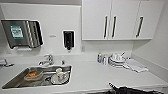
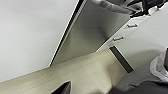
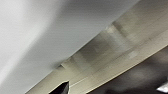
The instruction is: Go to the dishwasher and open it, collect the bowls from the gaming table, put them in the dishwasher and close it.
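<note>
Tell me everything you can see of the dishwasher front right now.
The dishwasher's brushed steel front panel shows in the left wrist view as a flat, dull grey metal face with a soft sheen and a thin dark edge along one side. A wide bar handle runs across its far end. White cabinet fronts with small handles flank it, and the beige floor runs below. It looks closed. Dark gripper parts seem to be at or touching the panel's far end.
</note>
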